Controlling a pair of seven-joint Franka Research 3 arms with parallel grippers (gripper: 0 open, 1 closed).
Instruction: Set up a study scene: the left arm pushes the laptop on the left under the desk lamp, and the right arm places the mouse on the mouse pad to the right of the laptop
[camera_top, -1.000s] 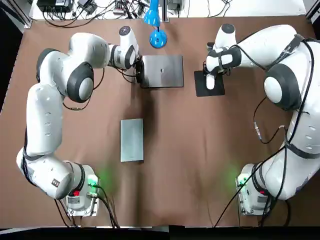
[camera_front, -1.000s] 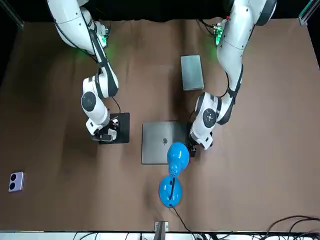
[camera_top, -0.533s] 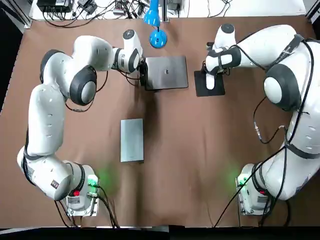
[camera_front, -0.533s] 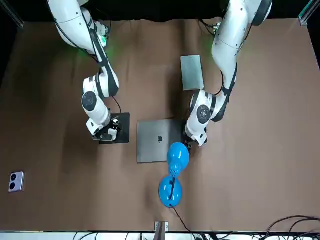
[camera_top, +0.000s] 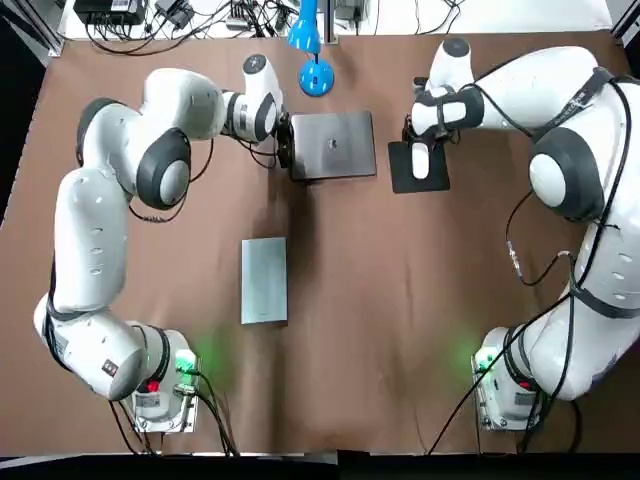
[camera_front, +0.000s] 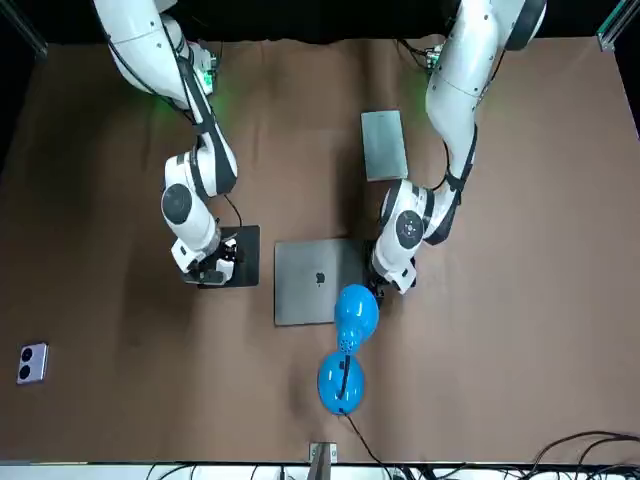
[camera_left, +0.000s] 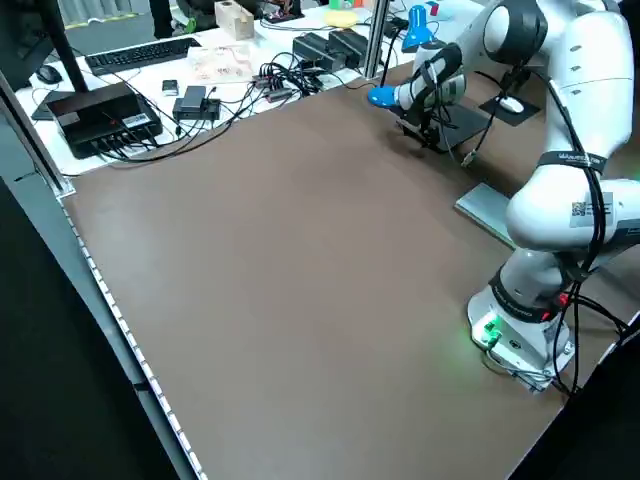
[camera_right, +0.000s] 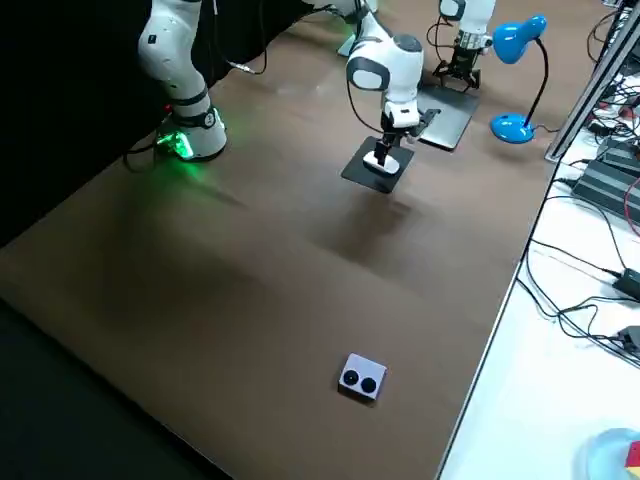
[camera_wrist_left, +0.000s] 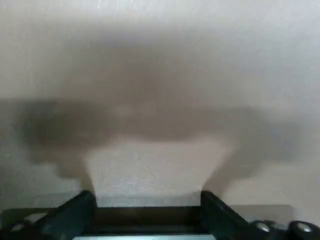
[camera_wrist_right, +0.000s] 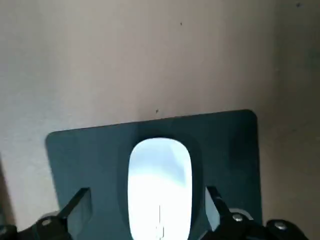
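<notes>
Table (camera_top: 400, 300) with laptop (camera_top: 334, 144), mouse pad (camera_top: 400, 180), lamp (camera_top: 316, 78)

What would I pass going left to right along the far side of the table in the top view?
Left gripper → laptop → mouse pad with the mouse on it. The right gripper hovers over the mouse, so it's left out.

Grey flat slab (camera_top: 264, 280): lies on the brown table (camera_top: 400, 300), at 8 o'clock from its centre in the top view.
Small white box (camera_front: 32, 363): two dark circles on top, 8 o'clock in the front view.
Cables (camera_top: 200, 25): beyond the table's edge, 12 o'clock in the top view.
</notes>
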